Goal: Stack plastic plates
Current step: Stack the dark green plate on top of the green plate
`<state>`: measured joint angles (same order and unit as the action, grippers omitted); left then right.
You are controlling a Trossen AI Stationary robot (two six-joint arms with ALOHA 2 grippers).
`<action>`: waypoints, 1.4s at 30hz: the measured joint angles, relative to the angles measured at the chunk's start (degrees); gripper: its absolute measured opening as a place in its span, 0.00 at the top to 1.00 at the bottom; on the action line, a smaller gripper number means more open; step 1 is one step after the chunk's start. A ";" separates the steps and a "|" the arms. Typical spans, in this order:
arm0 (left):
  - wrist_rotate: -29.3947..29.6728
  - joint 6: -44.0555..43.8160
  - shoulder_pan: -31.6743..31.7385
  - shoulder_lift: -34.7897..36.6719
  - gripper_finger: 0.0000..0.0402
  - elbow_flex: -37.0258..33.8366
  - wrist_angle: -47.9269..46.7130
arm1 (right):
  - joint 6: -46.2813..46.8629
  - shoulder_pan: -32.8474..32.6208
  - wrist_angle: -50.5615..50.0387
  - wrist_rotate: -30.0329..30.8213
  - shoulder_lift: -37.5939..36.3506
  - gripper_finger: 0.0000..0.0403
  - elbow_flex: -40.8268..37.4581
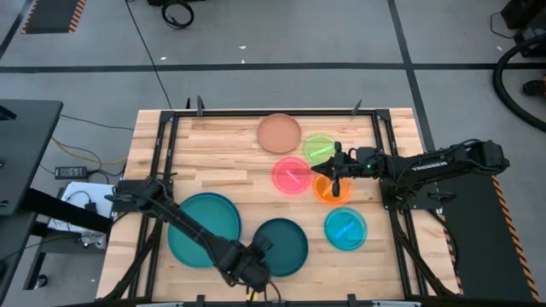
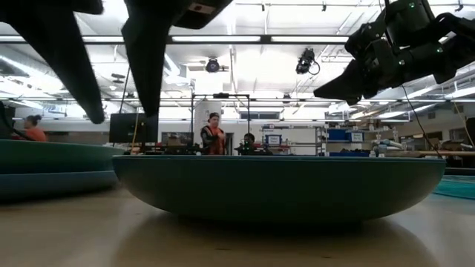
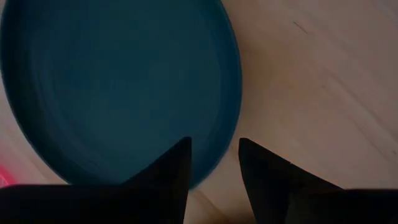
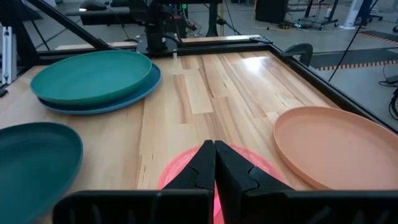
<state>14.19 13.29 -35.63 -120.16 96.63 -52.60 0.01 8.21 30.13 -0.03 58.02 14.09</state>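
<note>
A dark-teal plate (image 1: 286,247) lies flat on the table near the front edge, and it also shows in the low view (image 2: 278,185). My left gripper (image 1: 260,250) is open above its near-left rim (image 3: 214,165), one finger over the inside and one over the table, clear of it in the low view (image 2: 119,111). A large teal plate lies on a blue one (image 1: 205,228). The tan (image 1: 280,132), green (image 1: 320,147), pink (image 1: 292,176), orange (image 1: 328,192) and cyan (image 1: 345,228) plates lie apart from one another. My right gripper (image 4: 214,155) is shut and empty, raised above the pink plate's edge (image 4: 171,174).
A black metal frame (image 1: 166,136) runs round the wooden table top. There is bare wood between the teal stack and the pink plate (image 4: 199,87). People stand in the room beyond the table (image 2: 214,137).
</note>
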 joint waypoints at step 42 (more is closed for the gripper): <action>2.10 7.89 0.65 -3.72 0.97 -0.04 1.07 | -0.07 -0.24 -0.24 -0.04 -0.02 0.97 0.02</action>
<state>16.28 21.18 -34.98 -123.87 96.59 -51.52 -0.05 7.97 29.90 -0.08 58.00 14.11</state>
